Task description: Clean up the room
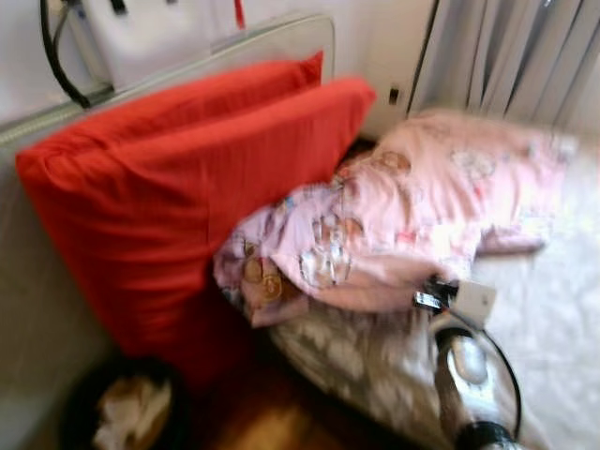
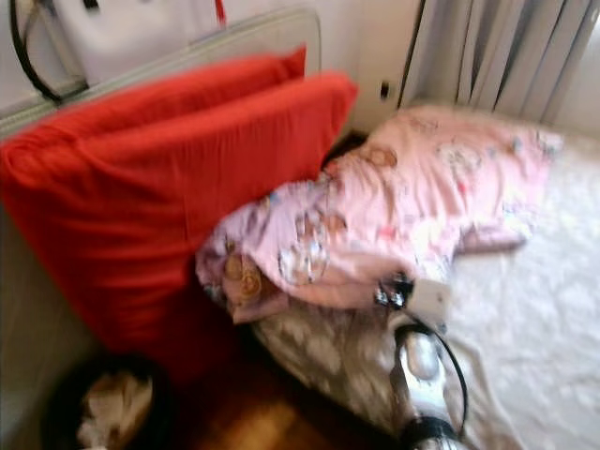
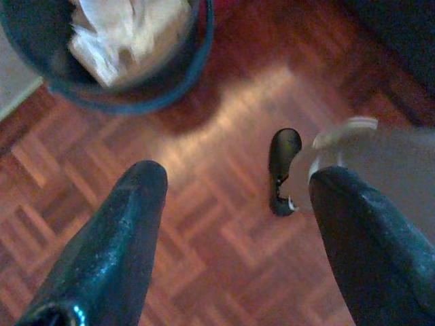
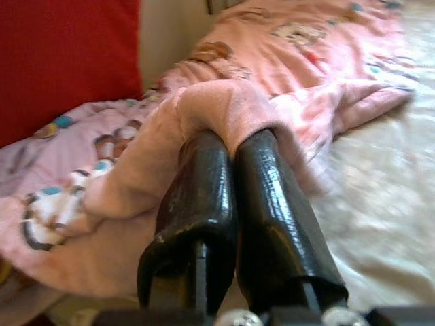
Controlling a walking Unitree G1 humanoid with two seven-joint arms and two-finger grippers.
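The right gripper [image 4: 228,146] is clenched on a fold of the pink blanket [image 4: 224,112], its two black fingers [image 4: 204,197] pressed together with the soft pink cloth bunched over their tips. The left gripper [image 3: 234,197] hangs released, jaws spread wide apart over the wooden floor [image 3: 204,224], holding nothing.

The blanket, printed with small cartoon bears, lies crumpled across the head end of the bed [image 1: 562,309], its bulk near the edge beside the red cushions and one end trailing toward the far side. The bed is covered by a pale patterned sheet, bare along the near edge and right side. Two large red cushions [image 1: 187,187] lean against a white-framed headboard [image 1: 281,37], touching the blanket's left end. Grey curtains [image 1: 506,56] hang behind the bed at the far corner, beside a white wall.

The floor is reddish-brown parquet. A dark round bin [image 3: 170,75] holding crumpled white paper stands on it at the foot of the cushions; a small black object [image 3: 282,170] lies on the floor near the left gripper.

The right arm [image 1: 469,375] reaches up from the lower right over the bed's near edge to the blanket. The left arm hangs idle, pointing down at the floor.
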